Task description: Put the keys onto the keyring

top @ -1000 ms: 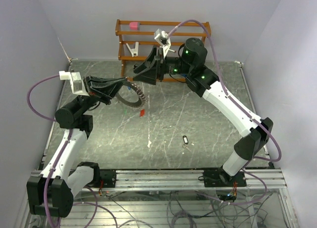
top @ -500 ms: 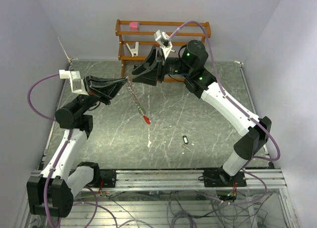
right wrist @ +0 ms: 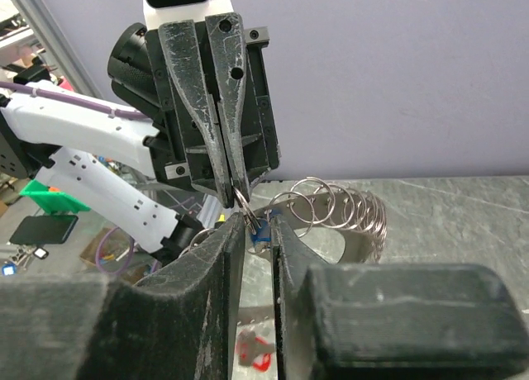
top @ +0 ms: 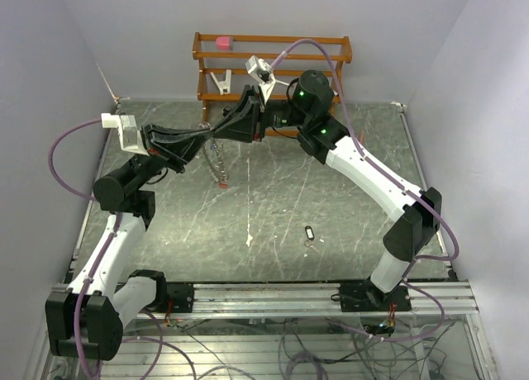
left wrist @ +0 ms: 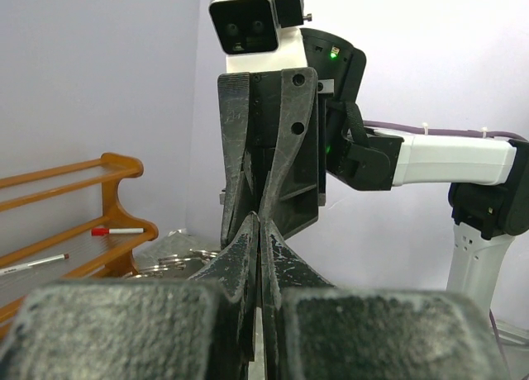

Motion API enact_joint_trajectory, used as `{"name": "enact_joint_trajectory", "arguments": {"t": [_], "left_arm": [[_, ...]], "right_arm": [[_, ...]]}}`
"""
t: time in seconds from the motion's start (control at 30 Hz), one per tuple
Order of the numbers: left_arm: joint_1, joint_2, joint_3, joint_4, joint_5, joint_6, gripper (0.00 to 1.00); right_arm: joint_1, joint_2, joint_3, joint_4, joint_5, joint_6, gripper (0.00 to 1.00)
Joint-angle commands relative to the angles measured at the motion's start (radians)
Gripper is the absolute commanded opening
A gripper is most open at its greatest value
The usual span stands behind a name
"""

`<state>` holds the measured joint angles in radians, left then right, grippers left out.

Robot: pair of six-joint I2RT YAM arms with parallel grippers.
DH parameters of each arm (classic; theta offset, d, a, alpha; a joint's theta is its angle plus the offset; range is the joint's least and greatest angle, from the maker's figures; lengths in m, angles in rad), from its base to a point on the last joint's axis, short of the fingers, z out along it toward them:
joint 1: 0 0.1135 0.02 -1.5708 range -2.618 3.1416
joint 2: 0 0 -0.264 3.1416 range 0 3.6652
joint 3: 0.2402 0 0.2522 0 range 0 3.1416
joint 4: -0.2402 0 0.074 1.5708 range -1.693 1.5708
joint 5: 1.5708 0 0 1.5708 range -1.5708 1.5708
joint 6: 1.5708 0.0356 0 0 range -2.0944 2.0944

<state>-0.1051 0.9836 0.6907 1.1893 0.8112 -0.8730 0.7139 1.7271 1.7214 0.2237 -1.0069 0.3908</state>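
Note:
The keyring (top: 216,155) hangs edge-on in mid-air between both grippers. It is a silvery band carrying several small split rings (right wrist: 347,206). My left gripper (top: 204,133) is shut on one small ring at the keyring's top; its fingers (right wrist: 207,107) show from the front in the right wrist view. My right gripper (right wrist: 259,227) meets it tip to tip and is closing on a blue-tagged key (right wrist: 259,233). A red-tagged key (top: 221,183) dangles from the keyring's bottom. A black-tagged key (top: 309,232) lies on the table. No green-tagged key is in view.
A wooden rack (top: 273,40) stands at the back wall with a pink object (top: 223,42) and a white clip (top: 221,83) on it. Red-capped pens (left wrist: 116,230) lie on its shelves. A small white scrap (top: 249,240) lies on the dark table.
My right gripper has barely moved. The keyring has swung from lying flat to hanging edge-on, and the red-tagged key has swung left.

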Motion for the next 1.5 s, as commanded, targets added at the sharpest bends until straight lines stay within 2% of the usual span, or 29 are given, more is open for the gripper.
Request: {"name": "enact_joint_trajectory", "arguments": {"t": [0.0, 0.23, 0.53, 0.7, 0.97, 1.0, 1.13, 1.47], "left_arm": [[0.005, -0.007, 0.024, 0.035, -0.034, -0.006, 0.07], [0.005, -0.005, 0.029, 0.024, -0.034, -0.003, 0.07], [0.005, -0.01, 0.026, 0.016, -0.03, -0.003, 0.07], [0.005, -0.015, 0.025, -0.006, -0.021, 0.008, 0.07], [0.013, -0.024, 0.031, -0.067, 0.006, 0.026, 0.08], [0.014, -0.023, 0.033, -0.071, 0.007, 0.027, 0.1], [0.018, -0.021, 0.045, -0.095, 0.016, 0.038, 0.33], [0.022, -0.002, 0.105, -0.148, 0.039, 0.07, 0.7]], "right_arm": [[0.002, 0.006, 0.024, 0.017, -0.006, 0.0, 0.18], [0.003, -0.015, 0.013, -0.001, 0.007, -0.024, 0.26], [0.003, -0.037, 0.005, -0.014, 0.02, -0.036, 0.29], [0.003, -0.037, 0.019, -0.033, 0.013, -0.04, 0.12], [0.001, -0.033, 0.054, -0.117, 0.01, -0.063, 0.02], [0.002, -0.034, 0.06, -0.136, 0.013, -0.074, 0.01], [0.001, -0.033, 0.114, -0.281, 0.06, -0.141, 0.0], [0.001, -0.001, 0.274, -0.653, 0.205, -0.278, 0.0]]}}
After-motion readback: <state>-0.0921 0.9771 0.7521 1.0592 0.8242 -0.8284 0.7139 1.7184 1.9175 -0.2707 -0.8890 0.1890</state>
